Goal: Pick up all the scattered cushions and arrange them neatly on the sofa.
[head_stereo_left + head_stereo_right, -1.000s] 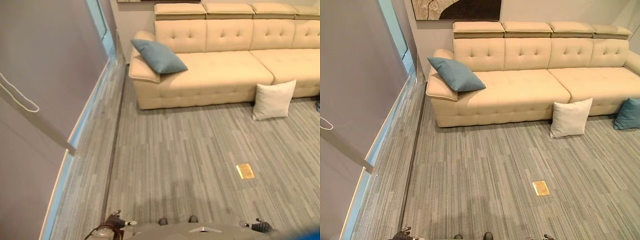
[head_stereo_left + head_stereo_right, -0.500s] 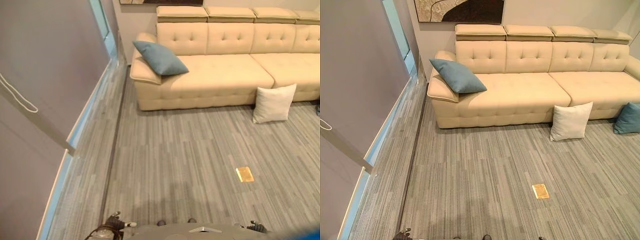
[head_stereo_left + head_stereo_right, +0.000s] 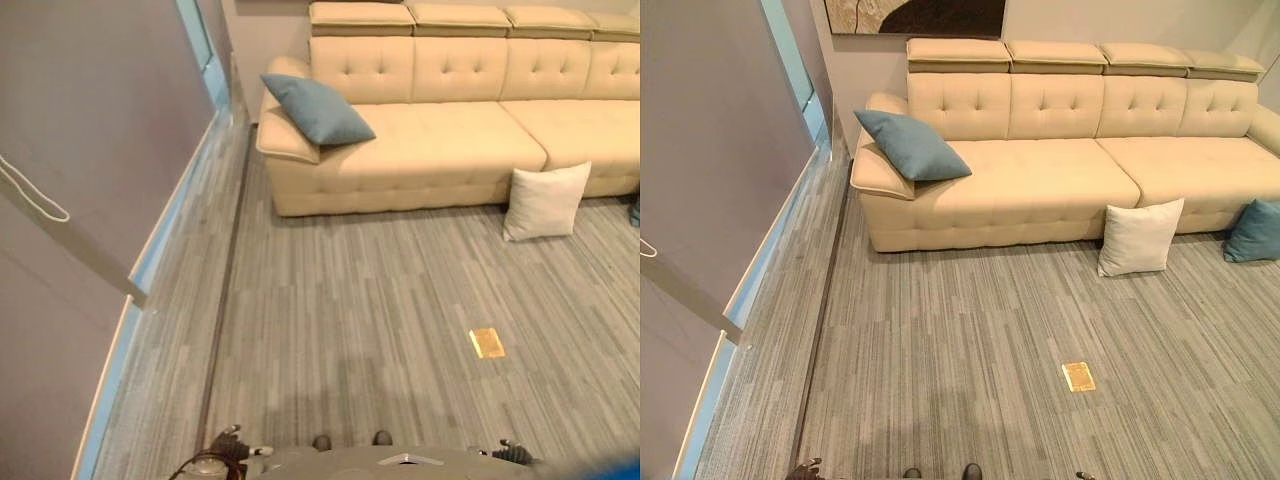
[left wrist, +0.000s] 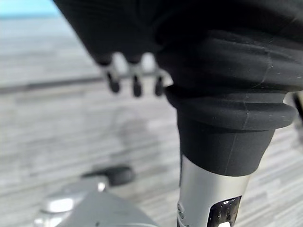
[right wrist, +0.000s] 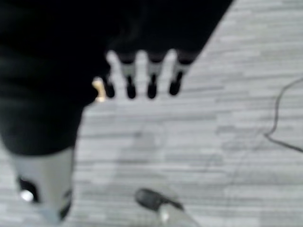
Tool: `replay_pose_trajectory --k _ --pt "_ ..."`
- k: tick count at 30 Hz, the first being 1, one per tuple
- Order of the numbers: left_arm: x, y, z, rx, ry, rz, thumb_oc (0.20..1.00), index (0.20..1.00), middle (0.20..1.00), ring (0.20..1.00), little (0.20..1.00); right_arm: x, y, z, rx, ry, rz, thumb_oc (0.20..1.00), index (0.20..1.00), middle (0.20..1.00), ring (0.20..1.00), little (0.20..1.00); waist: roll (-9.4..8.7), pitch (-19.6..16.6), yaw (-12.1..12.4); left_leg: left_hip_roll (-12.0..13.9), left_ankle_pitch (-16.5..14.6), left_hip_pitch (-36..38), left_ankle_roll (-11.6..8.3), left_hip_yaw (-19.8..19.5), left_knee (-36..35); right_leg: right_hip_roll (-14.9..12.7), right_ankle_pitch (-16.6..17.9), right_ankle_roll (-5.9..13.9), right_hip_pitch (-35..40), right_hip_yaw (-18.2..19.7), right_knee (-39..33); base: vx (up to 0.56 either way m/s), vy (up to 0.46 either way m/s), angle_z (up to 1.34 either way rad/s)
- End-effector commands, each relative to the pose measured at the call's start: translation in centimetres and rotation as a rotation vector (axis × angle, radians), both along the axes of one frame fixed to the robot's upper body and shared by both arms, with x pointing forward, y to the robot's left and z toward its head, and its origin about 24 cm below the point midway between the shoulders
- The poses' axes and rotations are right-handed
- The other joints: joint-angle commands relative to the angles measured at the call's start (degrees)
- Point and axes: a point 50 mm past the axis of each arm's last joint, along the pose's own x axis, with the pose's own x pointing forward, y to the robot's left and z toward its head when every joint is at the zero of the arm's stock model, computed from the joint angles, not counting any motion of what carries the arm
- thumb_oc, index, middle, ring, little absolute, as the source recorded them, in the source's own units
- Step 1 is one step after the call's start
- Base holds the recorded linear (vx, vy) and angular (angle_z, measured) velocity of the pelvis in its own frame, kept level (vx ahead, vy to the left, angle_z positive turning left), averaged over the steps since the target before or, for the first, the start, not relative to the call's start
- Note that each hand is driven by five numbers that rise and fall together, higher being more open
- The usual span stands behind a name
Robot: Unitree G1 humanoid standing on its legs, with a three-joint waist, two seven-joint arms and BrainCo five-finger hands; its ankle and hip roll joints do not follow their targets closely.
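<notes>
Though nothing is in hand yet, the cushions look light, soft and squashy; my guess is they will give under the fingers, so taking one by its two side edges or a top corner seems safest. White cushion (image 3: 1139,237) stands on the grey floor (image 3: 970,340), leaning against the front of the cream sofa (image 3: 1040,180). Teal cushion (image 3: 1252,231) also sits on the floor, to its right, by the sofa base. A third, the blue cushion (image 3: 911,145), already rests on the sofa seat against the left armrest. Left hand (image 4: 135,78) hangs low at the robot's side, fingers loosely extended, grasping nothing. Right hand (image 5: 142,78) likewise, relaxed and empty. Both floor cushions lie well apart from either hand, across open floor; the white one is nearer.
</notes>
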Motion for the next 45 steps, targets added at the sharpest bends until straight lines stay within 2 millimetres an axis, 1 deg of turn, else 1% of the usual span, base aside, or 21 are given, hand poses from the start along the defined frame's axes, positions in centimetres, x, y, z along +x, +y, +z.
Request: replay_pose_trajectory --k 1,5,8,11,16,19,20,23,24,25,27,28,30,31,32,34,35,39,41,42,45 --pt "1.9 0.0 0.3 0.021 -0.028 -0.02 1.0 1.0 1.0 1.0 1.0 2.9 -0.2 0.7 -0.028 -0.062 0.062 1.0 1.0 1.0 1.0 1.0 0.2 1.94 0.69 -1.02 -4.02 -2.93 -0.88 -3.96 6.41 -3.99 -3.29 6.68 0.49 -0.8 6.75 0.0 0.129 -0.07" --pt "2.3 0.1 0.5 0.022 -0.044 -0.011 1.0 1.0 1.0 1.0 1.0 3.8 0.1 0.9 -0.018 -0.092 0.072 1.0 1.0 1.0 1.0 1.0 0.49 3.06 0.53 -1.85 -4.45 -3.2 0.37 -4.73 7.1 -5.15 -2.93 7.87 -3.73 -0.32 16.03 0.03 0.153 -0.1" --pt "3.7 0.0 0.9 0.007 -0.099 0.011 1.0 1.0 1.0 1.0 1.0 4.3 0.6 0.9 0.0 -0.117 0.074 1.0 1.0 1.0 1.0 1.0 1.25 4.53 -0.74 -2.51 -5.41 -1.59 1.61 -7.19 7.9 -4.29 -1.64 6.58 -9.12 1.12 27.18 0.15 0.165 0.32" --pt "4.0 -0.1 1.0 0.011 -0.105 -0.009 1.0 1.0 1.0 1.0 1.0 4.5 0.7 0.9 0.004 -0.123 0.09 1.0 1.0 1.0 1.0 1.0 1.38 4.52 -1.13 -2.85 -5.69 -0.05 1.68 -7.88 7.25 -3.06 -2.36 5.99 -11.04 1.09 25.59 0.15 0.038 0.04" --pt "4.5 0.1 1.2 0.014 -0.116 -0.005 1.0 1.0 1.0 1.0 1.0 5.6 1.0 1.3 0.01 -0.157 0.131 1.0 1.0 1.0 1.0 1.0 0.54 4.86 -2.36 -3.87 -6.49 3.78 1.31 -10.83 5.17 0.28 0.48 6.45 -14.62 1.42 13.03 0.27 -0.035 0.02" --pt "4.9 -0.2 1.3 0.012 -0.122 -0.032 1.0 1.0 1.0 1.0 1.0 5.5 0.8 1.3 0.0 -0.148 0.151 1.0 1.0 1.0 1.0 1.0 0.79 4.43 -4.05 -3.71 -6.29 6.49 -0.13 -14.48 5.61 2.69 0.86 6.16 -14.76 6.28 12.06 0.34 -0.076 0.5" --pt "4.8 -0.7 1.1 0.004 -0.11 -0.049 1.0 1.0 1.0 1.0 1.0 5.2 0.8 1.2 0.003 -0.138 0.155 1.0 1.0 1.0 1.0 1.0 1.25 3.39 -4.58 -2.47 -4.33 6.61 -2.22 -14.98 8.81 3.9 0.56 4.65 -13.23 7.09 11.56 0.32 -0.116 1.12" --pt "5.4 -1.1 1.2 -0.011 -0.129 -0.053 1.0 1.0 1.0 1.0 1.0 5.0 0.4 1.3 -0.01 -0.142 0.14 1.0 1.0 1.0 1.0 1.0 0.03 4.04 -4.7 -1.33 1.9 -1.01 -6.41 -10.55 22.04 1.41 0.7 3.6 -8.72 5.24 8.43 0.25 -0.119 1.24" --pt "5.4 -1.2 1.2 -0.011 -0.129 -0.053 1.0 1.0 1.0 1.0 1.0 5.0 0.4 1.3 -0.01 -0.143 0.14 1.0 1.0 1.0 1.0 1.0 0.15 4.05 -4.7 -1.24 1.59 -1.24 -6.41 -10.55 22.53 1.53 0.71 3.6 -8.73 5.2 8.42 0.14 -0.159 0.76" --pt "6.1 -1.1 1.4 -0.014 -0.151 -0.04 1.0 1.0 1.0 1.0 1.0 5.5 0.3 1.5 -0.012 -0.158 0.142 1.0 1.0 1.0 1.0 1.0 -1.24 5.62 -3.53 -1.08 1.31 -6.57 -5.59 -7.49 29.78 0.76 -0.34 2.16 -6.17 4.44 7.32 0.16 -0.171 0.34" --pt "6.1 -1.0 1.5 -0.011 -0.152 -0.036 1.0 1.0 1.0 1.0 1.0 5.6 0.3 1.5 -0.013 -0.158 0.137 1.0 1.0 1.0 1.0 1.0 -1.59 5.86 -3.24 -0.71 0.81 -9.01 -5.18 -5.7 30.54 0.4 -0.95 1.87 -5.23 3.99 6.78 0.2 -0.141 0.14" --pt "6.0 -0.9 1.4 -0.012 -0.148 -0.031 1.0 1.0 1.0 1.0 1.0 5.6 0.2 1.5 -0.009 -0.161 0.118 1.0 1.0 1.0 1.0 1.0 -2.07 5.91 -2.65 -0.13 -0.62 -13.08 -4.07 -2.56 26.25 -0.12 -2.29 1.86 -2.97 3.03 5.88 0.29 -0.069 0.15" --pt "6.0 -0.8 1.5 -0.007 -0.147 -0.033 1.0 1.0 1.0 1.0 1.0 5.7 0.1 1.6 -0.009 -0.167 0.115 1.0 1.0 1.0 1.0 1.0 -2.07 5.87 -2.4 -0.47 -1.62 -14.07 -3.5 -1.84 22.18 0.0 -3.17 1.99 -1.81 2.87 5.18 0.34 -0.03 0.25" --pt "5.6 -0.7 1.4 -0.001 -0.135 -0.037 1.0 1.0 1.0 1.0 1.0 5.9 0.4 1.6 -0.005 -0.176 0.126 1.0 1.0 1.0 1.0 1.0 -1.14 5.2 -1.78 0.04 1.34 -16.31 -3.43 -1.2 12.94 1.2 -4.83 2.29 0.28 2.94 4.48 0.27 0.018 0.24" --pt "5.6 -0.7 1.3 -0.001 -0.134 -0.037 1.0 1.0 1.0 1.0 1.0 5.9 0.4 1.6 -0.005 -0.175 0.127 1.0 1.0 1.0 1.0 1.0 -1.24 5.36 -1.8 -0.09 1.55 -15.79 -3.42 -1.19 12.4 1.07 -4.93 2.32 0.59 2.93 4.44 0.38 0.034 0.23" --pt "4.8 -0.2 1.2 0.009 -0.111 -0.025 1.0 1.0 1.0 1.0 1.0 5.7 0.4 1.5 -0.004 -0.17 0.135 1.0 1.0 1.0 1.0 1.0 -0.21 4.88 -0.84 0.74 7.18 -17.96 -4.48 -0.74 6.56 2.08 -7.03 2.29 3.84 4.06 4.37 0.35 0.074 0.21" --pt "4.8 -0.2 1.2 0.009 -0.111 -0.025 1.0 1.0 1.0 1.0 1.0 5.7 0.4 1.5 -0.004 -0.17 0.135 1.0 1.0 1.0 1.0 1.0 -0.26 4.91 -0.83 0.7 7.19 -17.88 -4.47 -0.7 6.52 2.03 -7.07 2.3 3.89 4.08 4.38 0.49 0.154 -0.12" --pt "3.3 0.3 0.8 0.012 -0.071 0.013 1.0 1.0 1.0 1.0 1.0 5.5 1.0 1.3 0.013 -0.16 0.151 1.0 1.0 1.0 1.0 1.0 -1.01 3.17 -0.28 -0.48 4.37 -15.9 -2.57 -0.34 8.78 -0.45 -8.82 4.38 4.31 3.98 11.29 0.33 0.154 -0.38" --pt "3.4 0.5 0.9 0.013 -0.071 0.007 1.0 1.0 1.0 1.0 1.0 6.1 1.5 1.4 0.026 -0.183 0.152 1.0 1.0 1.0 1.0 1.0 -1.21 3.5 -0.29 -1.12 2.08 -13.92 -0.78 0.01 9.0 -1.99 -4.22 6.17 0.1 4.14 22.59 0.24 0.207 -0.3" --pt "4.1 0.7 1.2 0.025 -0.084 -0.01 1.0 1.0 1.0 1.0 1.0 6.9 1.7 1.7 0.025 -0.208 0.172 1.0 1.0 1.0 1.0 1.0 -0.45 4.84 -1.15 -0.97 0.28 -11.15 0.48 0.09 9.23 -2.81 0.61 6.85 -4.56 3.23 32.3 0.19 0.192 -0.34" --pt "4.7 0.8 1.4 0.033 -0.098 -0.025 1.0 1.0 1.0 1.0 1.0 7.3 2.0 1.8 0.033 -0.222 0.179 1.0 1.0 1.0 1.0 1.0 0.5 5.75 -1.85 -0.71 -1.6 -8.36 1.16 -0.14 9.57 -3.8 0.65 6.25 -8.19 1.33 37.56 0.32 0.188 0.09"
